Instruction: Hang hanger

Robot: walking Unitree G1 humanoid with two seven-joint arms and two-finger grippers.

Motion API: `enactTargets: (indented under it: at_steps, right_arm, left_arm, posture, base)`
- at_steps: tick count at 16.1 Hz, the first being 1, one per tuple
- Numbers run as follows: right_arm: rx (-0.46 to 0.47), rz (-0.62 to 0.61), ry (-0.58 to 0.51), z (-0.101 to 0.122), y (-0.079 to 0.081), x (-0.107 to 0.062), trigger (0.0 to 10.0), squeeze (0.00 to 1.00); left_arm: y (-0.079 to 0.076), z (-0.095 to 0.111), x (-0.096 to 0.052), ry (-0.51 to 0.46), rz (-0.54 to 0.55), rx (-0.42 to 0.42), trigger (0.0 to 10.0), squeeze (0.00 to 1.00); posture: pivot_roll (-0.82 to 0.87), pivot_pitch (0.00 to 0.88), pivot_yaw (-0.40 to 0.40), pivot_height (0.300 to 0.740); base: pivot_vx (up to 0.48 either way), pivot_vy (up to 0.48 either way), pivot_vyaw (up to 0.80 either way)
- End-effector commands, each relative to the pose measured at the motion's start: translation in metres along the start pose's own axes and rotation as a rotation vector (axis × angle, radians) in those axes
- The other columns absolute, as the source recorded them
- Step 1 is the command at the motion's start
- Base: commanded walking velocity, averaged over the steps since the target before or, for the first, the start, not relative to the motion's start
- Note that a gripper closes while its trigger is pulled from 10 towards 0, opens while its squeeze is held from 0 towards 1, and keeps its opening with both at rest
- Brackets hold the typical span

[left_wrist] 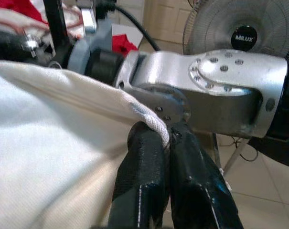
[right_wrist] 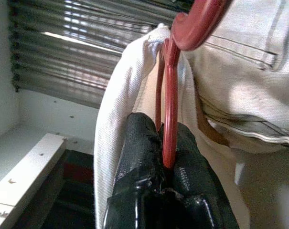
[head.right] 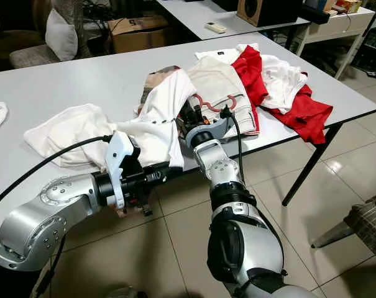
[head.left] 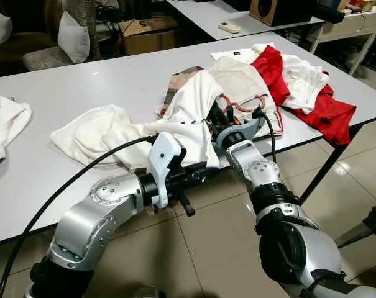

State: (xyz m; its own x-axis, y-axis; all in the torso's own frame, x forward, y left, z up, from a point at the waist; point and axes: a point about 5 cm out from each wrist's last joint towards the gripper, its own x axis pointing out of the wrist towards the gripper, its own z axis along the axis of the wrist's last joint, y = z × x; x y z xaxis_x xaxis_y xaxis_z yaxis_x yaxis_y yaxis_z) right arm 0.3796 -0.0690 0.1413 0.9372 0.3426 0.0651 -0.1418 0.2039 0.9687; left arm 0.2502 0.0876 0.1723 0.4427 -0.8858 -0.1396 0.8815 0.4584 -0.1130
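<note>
A red hanger point(right_wrist: 170, 95) lies partly inside a white garment point(head.left: 188, 112) at the front edge of the grey table point(head.left: 82, 81). Its curved ends point(head.left: 237, 107) show on a beige garment beside it. My right gripper point(right_wrist: 165, 129) is shut on a bar of the hanger, with the white fabric draped over it. The right gripper point(head.left: 215, 119) sits at the table edge under the fold of the garment. My left gripper point(left_wrist: 163, 136) is shut on the hem of the white garment, just below the table edge and close against the right wrist point(left_wrist: 220, 90).
A red garment point(head.left: 324, 112) and more white clothes point(head.left: 302, 77) lie at the table's right end, and another white cloth point(head.left: 4, 124) at the left. A second table with a remote point(head.left: 229, 27) stands behind. A fan point(left_wrist: 240, 28) stands on the tiled floor.
</note>
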Motion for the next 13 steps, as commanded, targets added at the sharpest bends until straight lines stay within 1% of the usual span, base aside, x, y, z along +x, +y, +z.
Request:
enactTargets:
  at_steps: [1,2,3,5,6,7,8,9,10,11,12,13]
  right_arm:
    - [0.063,0.112,0.049,-0.035,0.036,0.016,10.0,0.0]
    - [0.035,0.107,0.042,-0.033,0.036,0.016,10.0,0.0]
    - [0.003,0.091,0.038,-0.03,0.035,0.017,10.0,0.0]
    - [-0.037,0.098,0.048,-0.028,0.035,0.016,10.0,0.0]
    - [-0.055,0.079,0.055,-0.025,0.031,0.016,10.0,0.0]
    - [-0.056,0.077,0.052,-0.024,0.031,0.016,10.0,0.0]
    - [-0.078,0.082,0.045,-0.021,0.032,0.016,10.0,0.0]
    - [-0.11,0.08,0.042,-0.017,0.031,0.016,10.0,0.0]
    - [-0.145,0.068,0.035,-0.014,0.029,0.015,10.0,0.0]
    - [-0.153,0.061,0.028,-0.012,0.027,0.014,10.0,0.0]
    - [-0.173,0.047,0.029,-0.01,0.024,0.013,10.0,0.0]
    - [-0.232,0.023,0.046,-0.009,0.02,0.012,10.0,0.0]
  left_arm:
    - [-0.005,0.004,0.003,0.008,-0.051,0.001,10.0,1.0]
    - [-0.003,0.002,0.002,0.033,-0.041,0.01,10.0,1.0]
    - [-0.002,-0.002,0.0,0.074,-0.047,0.037,10.0,1.0]
    - [-0.001,-0.002,-0.002,0.087,-0.049,0.04,10.0,1.0]
    - [0.0,-0.003,-0.001,0.109,-0.07,0.053,10.0,1.0]
    - [0.0,-0.002,0.0,0.11,-0.071,0.053,10.0,1.0]
    - [0.004,0.002,0.003,0.105,-0.053,0.063,10.0,1.0]
    - [0.011,0.006,0.007,0.106,0.009,0.1,10.0,1.0]
    - [0.017,0.009,0.008,0.107,0.068,0.116,10.0,1.0]
    - [0.021,0.013,0.008,0.111,0.106,0.14,10.0,1.0]
    - [0.021,0.017,0.005,0.123,0.084,0.173,10.0,1.0]
    - [0.018,0.02,0.0,0.155,0.039,0.238,10.0,1.0]
  posture:
    - [0.05,0.0,0.051,0.74]
    - [0.05,0.0,0.051,0.74]
    - [0.05,0.0,0.05,0.74]
    - [0.05,0.0,0.062,0.74]
    - [0.03,0.0,0.08,0.74]
    - [0.03,0.0,0.08,0.74]
    - [0.01,0.0,0.09,0.74]
    - [0.0,0.0,0.095,0.74]
    - [0.0,0.0,0.096,0.74]
    - [0.0,0.0,0.095,0.74]
    - [0.0,0.0,0.091,0.74]
    - [0.01,0.0,0.081,0.74]
  base:
    - [0.0,0.0,0.0]
    - [0.0,0.0,0.0]
    - [0.0,0.0,0.0]
    - [0.0,0.0,0.0]
    - [0.0,0.0,0.0]
    - [0.0,0.0,0.0]
    - [0.0,0.0,0.0]
    - [0.0,0.0,0.0]
    - [0.0,0.0,0.0]
    - [0.0,0.0,0.0]
    - [0.0,0.0,0.0]
    - [0.0,0.0,0.0]
